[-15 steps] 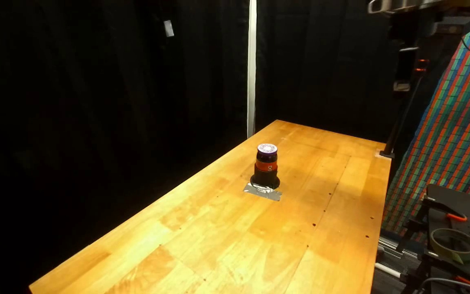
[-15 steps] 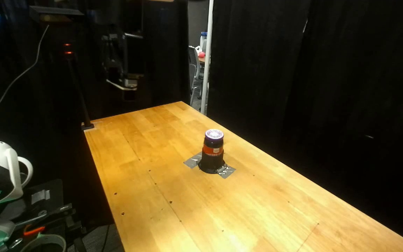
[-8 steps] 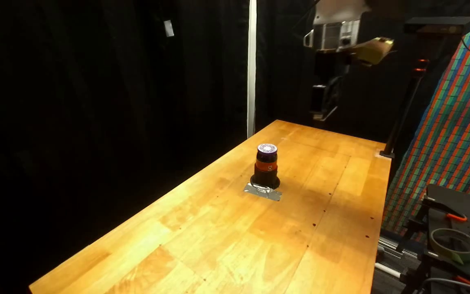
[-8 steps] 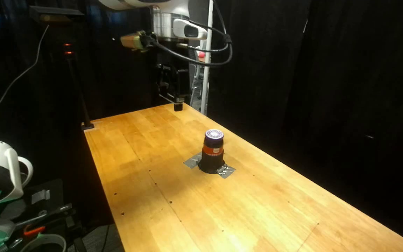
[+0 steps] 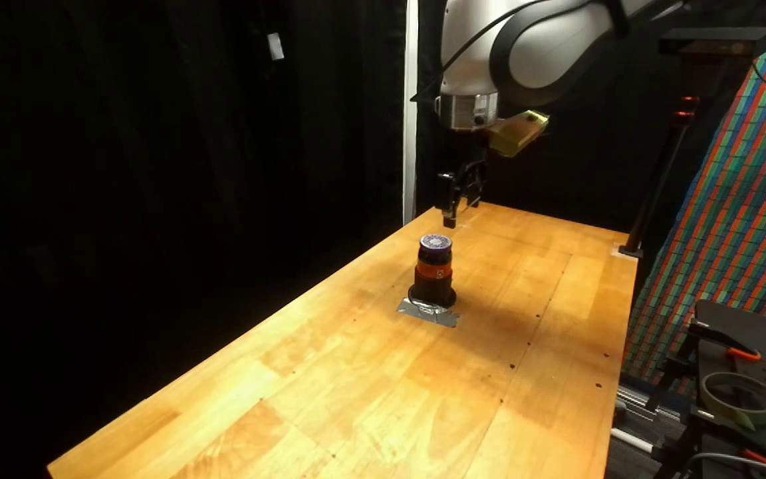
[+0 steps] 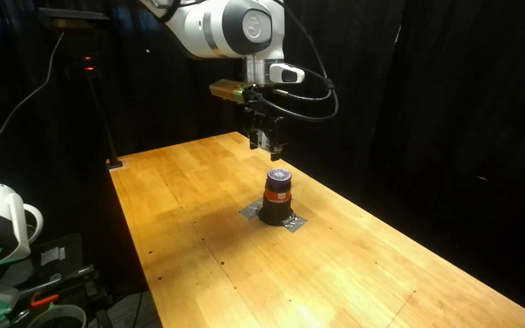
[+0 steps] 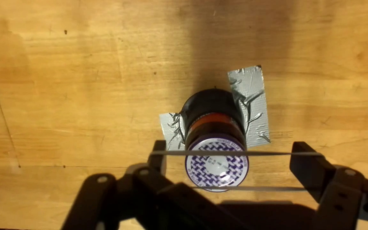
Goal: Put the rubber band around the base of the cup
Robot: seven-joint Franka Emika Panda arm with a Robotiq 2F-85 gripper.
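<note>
Two strands of rubber band (image 7: pixel 236 153) span the wide-spread hand (image 7: pixel 230 161); best to centre them around the cup (image 6: pixel 277 198), hold tension, lower evenly to base.

The cup (image 5: pixel 434 271) stood on the table (image 5: pixel 383 386) below the rubber band (image 7: pixel 267 153) and gripper (image 5: pixel 461 213), a post (image 5: pixel 657 186) far right in an exterior view.

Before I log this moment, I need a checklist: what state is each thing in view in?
Orange-labelled jar: upright
Purple-and-white lid: on the jar
Black flanged base: taped to the wooden table
Duct tape strips: stuck down, creased
Jaws: spread open, raised above the table
Rubber band: stretched between the jaws, not around the jar
Tape roll: lying flat, off the table
</note>
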